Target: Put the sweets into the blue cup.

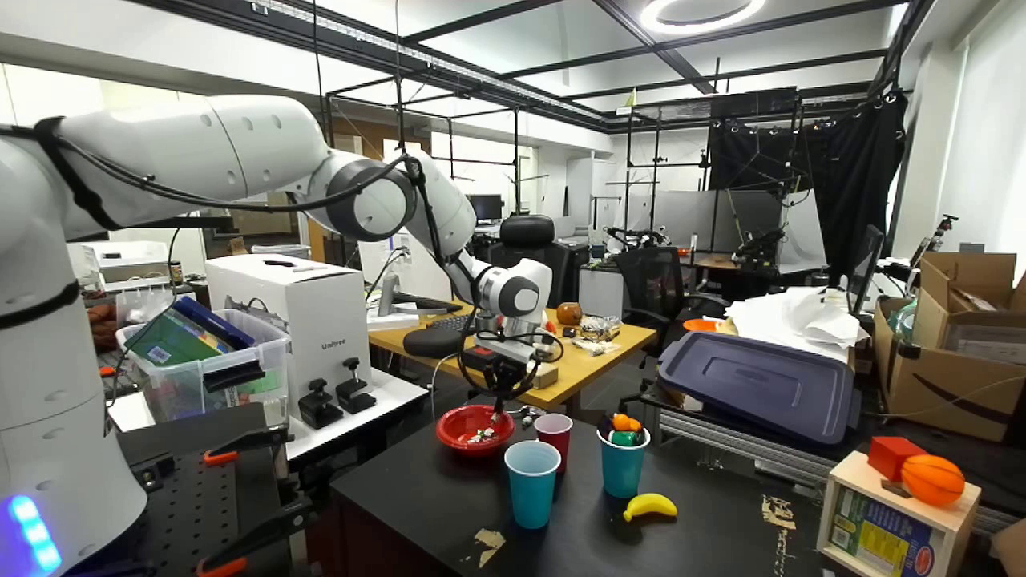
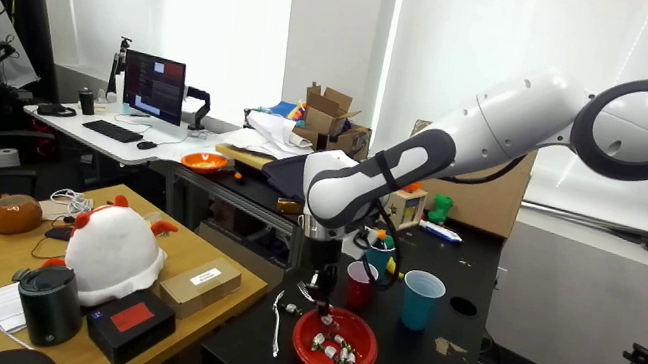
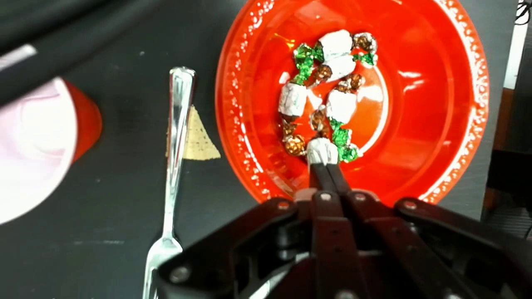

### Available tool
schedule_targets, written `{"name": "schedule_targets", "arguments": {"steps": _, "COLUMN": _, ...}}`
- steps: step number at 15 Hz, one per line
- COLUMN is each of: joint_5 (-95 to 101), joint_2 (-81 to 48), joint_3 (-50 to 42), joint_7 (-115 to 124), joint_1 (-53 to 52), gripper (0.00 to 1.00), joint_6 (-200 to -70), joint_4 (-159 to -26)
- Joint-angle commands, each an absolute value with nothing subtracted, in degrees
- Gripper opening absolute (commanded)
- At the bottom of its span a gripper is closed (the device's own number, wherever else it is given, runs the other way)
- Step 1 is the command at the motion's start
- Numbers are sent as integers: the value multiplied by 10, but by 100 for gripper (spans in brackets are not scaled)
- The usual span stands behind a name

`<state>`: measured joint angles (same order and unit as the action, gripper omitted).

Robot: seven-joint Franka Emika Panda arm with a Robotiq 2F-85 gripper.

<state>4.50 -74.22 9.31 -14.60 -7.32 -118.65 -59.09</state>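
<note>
Several sweets point(image 3: 336, 43) in white, green and brown wrappers lie in a red bowl point(image 3: 419, 137). My gripper point(image 3: 325, 165) reaches down at the bowl's rim side, its fingers together. At the fingertips is one white-wrapped sweet point(image 3: 322, 150); its near end is hidden at the tips and appears pinched there. In an exterior view, a sweet point(image 2: 328, 320) shows just under the gripper point(image 2: 323, 306). Two blue cups stand upright on the black table: a nearer blue cup point(image 1: 533, 485), and another blue cup point(image 1: 623, 465) with orange, green and black items inside.
A red cup point(image 1: 553, 439) stands between bowl and blue cups. Beside the bowl lie a fork point(image 3: 176, 145), a white utensil point(image 2: 276, 323) and a loose sweet point(image 2: 291, 309). A toy banana point(image 1: 651, 506) and a wooden box point(image 1: 898, 513) are also on the table.
</note>
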Motion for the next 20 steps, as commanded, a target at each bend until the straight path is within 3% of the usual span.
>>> {"name": "schedule_targets", "arguments": {"steps": 1, "joint_5": 42, "joint_2": -698, "joint_3": 98, "joint_7": -148, "joint_1": -71, "gripper": 0, "joint_6": -1118, "joint_4": -603}}
{"name": "schedule_targets", "arguments": {"steps": 8, "joint_5": 41, "joint_2": -636, "joint_3": 108, "joint_7": -157, "joint_1": -64, "gripper": 0, "joint_6": -1016, "joint_4": -603}}
{"name": "schedule_targets", "arguments": {"steps": 20, "joint_5": 43, "joint_2": -520, "joint_3": 102, "joint_7": -148, "joint_1": -36, "gripper": 0, "joint_6": -968, "joint_4": -622}}
